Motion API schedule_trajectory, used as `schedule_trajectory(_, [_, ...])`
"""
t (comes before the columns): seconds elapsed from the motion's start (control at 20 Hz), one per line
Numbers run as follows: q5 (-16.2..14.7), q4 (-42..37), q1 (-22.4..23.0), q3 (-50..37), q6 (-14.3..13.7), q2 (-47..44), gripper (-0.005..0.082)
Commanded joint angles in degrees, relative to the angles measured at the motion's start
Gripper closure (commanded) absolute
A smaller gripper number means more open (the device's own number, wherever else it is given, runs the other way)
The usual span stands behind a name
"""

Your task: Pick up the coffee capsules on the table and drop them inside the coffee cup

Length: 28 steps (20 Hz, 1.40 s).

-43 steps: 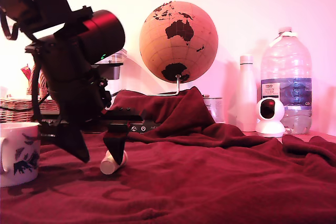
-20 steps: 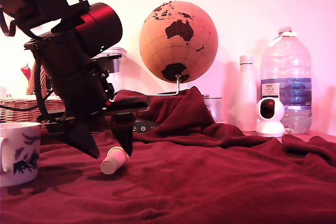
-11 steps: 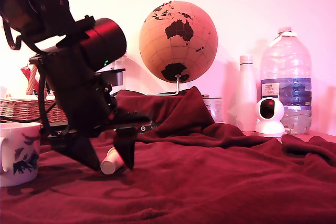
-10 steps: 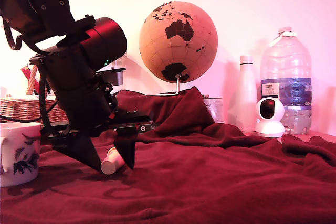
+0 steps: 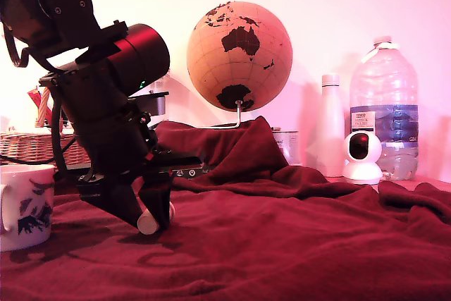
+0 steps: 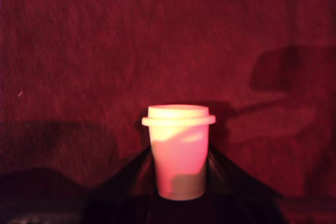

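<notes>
A single cream coffee capsule (image 5: 149, 223) lies tilted on the red cloth of the table (image 5: 296, 244), pinched between the two black fingers of my gripper (image 5: 146, 218). In the wrist view the capsule (image 6: 178, 150) fills the gap between the dark fingers (image 6: 126, 182), its flat rim pointing away from the camera. The gripper is shut on it, low on the cloth. The white coffee cup (image 5: 25, 206) with dark printed pictures stands at the exterior view's left edge, a short way left of the gripper.
A wicker basket (image 5: 32, 147) sits behind the cup. A raised fold of cloth (image 5: 239, 149) and a cork globe (image 5: 239, 54) stand behind the gripper. At the exterior view's right are a white bottle (image 5: 331, 125), a large water bottle (image 5: 384, 103) and a small camera (image 5: 363, 156).
The gripper came down around the capsule and its fingers closed from a wide stance onto it. The capsule shifted slightly on the cloth between them.
</notes>
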State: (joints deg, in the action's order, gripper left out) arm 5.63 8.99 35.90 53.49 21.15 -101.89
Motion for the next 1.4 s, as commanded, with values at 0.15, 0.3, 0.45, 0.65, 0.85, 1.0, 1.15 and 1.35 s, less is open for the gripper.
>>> schedule_trajectory(0.15, [-0.33,-0.04,0.11,0.0,-2.82,-0.96,0.0607])
schedule_trajectory(0.3, [-1.22,0.33,0.11,0.02,-5.81,-0.55,0.0607])
schedule_trajectory(0.45, [-2.23,1.55,0.11,0.02,-10.36,0.63,0.0607])
schedule_trajectory(0.65, [-3.87,3.1,0.11,0.02,-15.32,3.65,0.0607])
schedule_trajectory(0.85, [-6.88,3.89,0.22,0.02,-17.2,8.48,0.0607])
schedule_trajectory(1.0, [-9.11,5.92,0.22,0.02,-18.23,12.33,0.0607])
schedule_trajectory(1.15, [-9.75,7.89,0.22,0.02,-18.86,16.2,0.0607])
schedule_trajectory(1.35, [-11.37,11.54,0.22,0.0,-20.15,20.9,0.0607])
